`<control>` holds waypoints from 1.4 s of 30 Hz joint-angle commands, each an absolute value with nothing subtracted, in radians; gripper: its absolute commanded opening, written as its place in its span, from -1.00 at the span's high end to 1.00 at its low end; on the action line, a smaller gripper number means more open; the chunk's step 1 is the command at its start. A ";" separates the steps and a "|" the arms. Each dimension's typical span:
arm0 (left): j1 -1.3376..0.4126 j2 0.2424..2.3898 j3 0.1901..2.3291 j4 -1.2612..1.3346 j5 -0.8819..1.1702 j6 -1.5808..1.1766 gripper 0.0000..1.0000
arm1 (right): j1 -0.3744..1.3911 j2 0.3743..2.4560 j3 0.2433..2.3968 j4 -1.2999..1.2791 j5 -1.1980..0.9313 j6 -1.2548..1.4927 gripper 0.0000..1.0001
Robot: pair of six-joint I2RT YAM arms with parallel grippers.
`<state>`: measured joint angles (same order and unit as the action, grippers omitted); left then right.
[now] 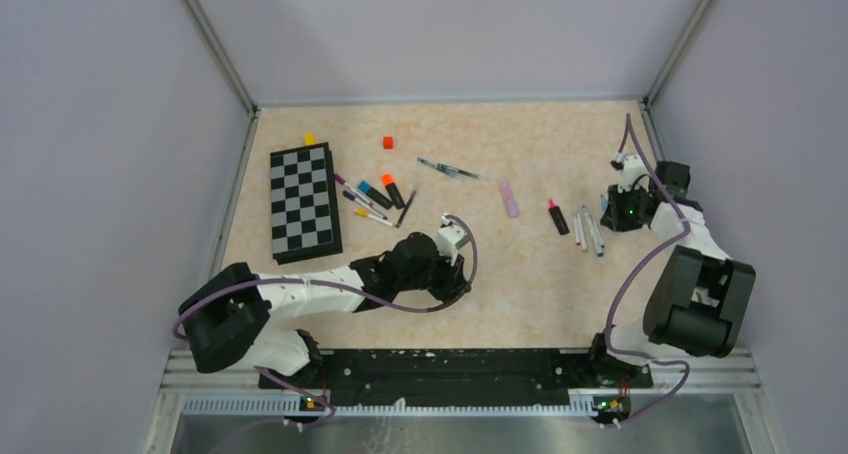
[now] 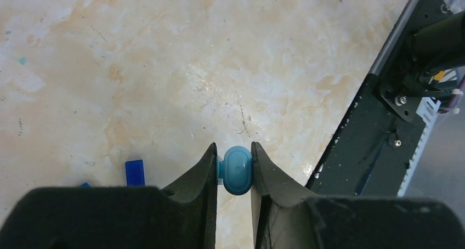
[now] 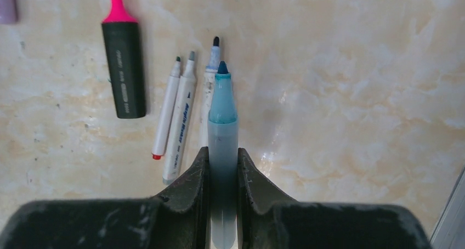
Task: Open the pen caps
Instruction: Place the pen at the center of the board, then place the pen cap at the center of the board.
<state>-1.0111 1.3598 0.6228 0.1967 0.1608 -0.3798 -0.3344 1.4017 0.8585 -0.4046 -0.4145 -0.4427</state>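
My left gripper is shut on a light blue pen cap and holds it just above the table; in the top view it is near the table's middle front. My right gripper is shut on a light blue pen whose tip is bare and points away. In the top view it is at the right. Beside that pen lie three white pens and a black highlighter with a bare pink tip. A small blue cap lies on the table left of my left fingers.
A checkerboard lies at the left, with several pens next to it. A teal pen and a lilac pen lie mid-table. A yellow cube and a red cube sit farther back. The black base rail is close to my left gripper.
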 commanded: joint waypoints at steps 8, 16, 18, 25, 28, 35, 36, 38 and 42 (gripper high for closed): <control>-1.021 1.429 0.652 0.230 0.121 -0.351 0.98 | -0.373 1.556 0.935 -0.434 -0.334 -0.433 0.64; -1.021 1.451 0.659 0.235 0.125 -0.351 0.97 | -0.374 1.578 0.943 -0.451 -0.351 -0.428 0.29; -1.023 1.455 0.663 0.231 0.127 -0.351 0.96 | -0.374 1.580 0.945 -0.454 -0.351 -0.428 0.28; -1.033 1.466 0.681 0.207 0.100 -0.352 0.96 | -0.374 1.543 0.948 -0.468 -0.387 -0.436 0.26; -1.038 1.490 0.709 0.164 0.050 -0.365 0.97 | -0.374 1.499 0.939 -0.475 -0.434 -0.445 0.22; -1.061 1.602 0.825 0.019 -0.088 -0.398 0.91 | -0.373 1.401 0.917 -0.466 -0.526 -0.452 0.17; -1.062 1.619 0.845 -0.010 -0.107 -0.401 0.90 | -0.374 1.395 0.916 -0.468 -0.537 -0.454 0.17; -1.066 1.654 0.885 -0.078 -0.149 -0.402 0.87 | -0.374 1.383 0.914 -0.470 -0.552 -0.454 0.17; -1.065 1.696 0.956 -0.178 -0.202 -0.400 0.74 | -0.374 1.367 0.914 -0.475 -0.581 -0.460 0.16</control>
